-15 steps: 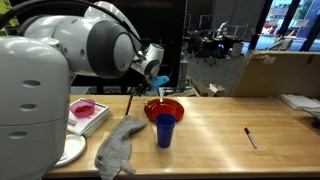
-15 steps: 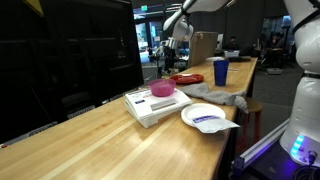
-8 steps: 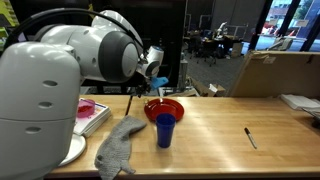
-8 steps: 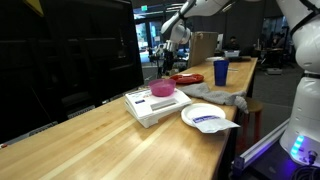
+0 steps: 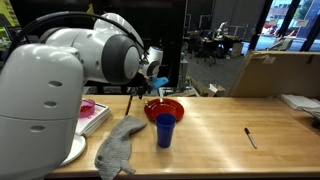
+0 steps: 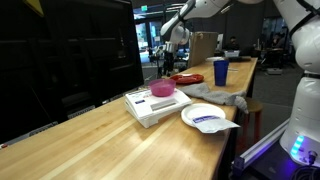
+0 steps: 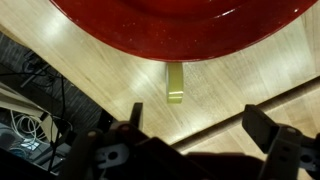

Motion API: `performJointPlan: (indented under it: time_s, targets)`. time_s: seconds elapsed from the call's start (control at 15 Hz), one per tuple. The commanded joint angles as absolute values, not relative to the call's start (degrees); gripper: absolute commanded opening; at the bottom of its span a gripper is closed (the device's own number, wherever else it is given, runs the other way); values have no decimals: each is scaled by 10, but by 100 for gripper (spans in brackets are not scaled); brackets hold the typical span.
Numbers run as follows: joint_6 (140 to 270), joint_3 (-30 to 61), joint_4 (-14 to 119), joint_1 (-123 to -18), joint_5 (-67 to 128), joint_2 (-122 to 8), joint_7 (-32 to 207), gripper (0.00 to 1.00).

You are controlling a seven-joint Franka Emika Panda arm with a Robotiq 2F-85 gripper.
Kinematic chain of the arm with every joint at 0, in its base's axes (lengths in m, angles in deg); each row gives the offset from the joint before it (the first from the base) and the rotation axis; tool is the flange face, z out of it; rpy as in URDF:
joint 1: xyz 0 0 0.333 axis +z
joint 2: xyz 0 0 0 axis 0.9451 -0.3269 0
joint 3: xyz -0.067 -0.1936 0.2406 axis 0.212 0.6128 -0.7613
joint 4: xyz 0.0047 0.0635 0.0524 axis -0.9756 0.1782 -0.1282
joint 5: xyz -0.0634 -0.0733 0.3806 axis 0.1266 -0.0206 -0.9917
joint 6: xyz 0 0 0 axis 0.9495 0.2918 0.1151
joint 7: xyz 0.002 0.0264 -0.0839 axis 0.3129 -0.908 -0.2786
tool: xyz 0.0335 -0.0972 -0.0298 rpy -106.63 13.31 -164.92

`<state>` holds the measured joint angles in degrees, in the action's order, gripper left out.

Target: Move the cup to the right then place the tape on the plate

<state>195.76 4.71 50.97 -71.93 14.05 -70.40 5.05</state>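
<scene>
1. In an exterior view, my gripper [image 5: 155,78] hangs above the far left edge of the red plate [image 5: 165,108], clear of everything.
   - The dark blue cup [image 5: 165,130] stands upright on the plate's near side. It overlaps the rim in this view, and I can't tell whether they touch.
   - Risk: the cup is tall and narrow, so a high or glancing contact would likely tip it. A low sweep from here could catch the plate rim and skid the plate.
   - A grey cloth [image 5: 120,146] lies just left of the cup. A marker [image 5: 250,137] lies well to the right, roughly where the cup should go.

2. In an exterior view from the table's end, the gripper [image 6: 167,45] is low by the plate's edge, with the cup [image 6: 220,72] to its right.
   - Nearer the camera are a pink bowl [image 6: 163,89] on a white scale [image 6: 148,108], a white plate [image 6: 205,116] and the cloth [image 6: 235,100].
   - None of these blocks the cup's path.
   - I can't pick out a tape roll here.

3. In the wrist view, my fingers are spread wide with nothing between them.
   - The plate [image 7: 180,30] fills the top of the view.
   - A small yellow-green piece [image 7: 176,83] lies on the wooden table [image 7: 90,70] right at the plate's rim. I can't tell whether it is the tape.
   - Risk: closing on that piece this close to the rim could pinch or lift the plate.
   - Cables [image 7: 30,110] lie beyond the table edge.
</scene>
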Motion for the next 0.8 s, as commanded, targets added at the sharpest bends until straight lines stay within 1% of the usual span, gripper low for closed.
performJointPlan:
  time_s: [0.0, 0.73]
  targets:
    - [1940, 39, 503, -724, 158, -704, 62, 100]
    - [1927, 33, 511, -721, 157, -711, 63, 100]
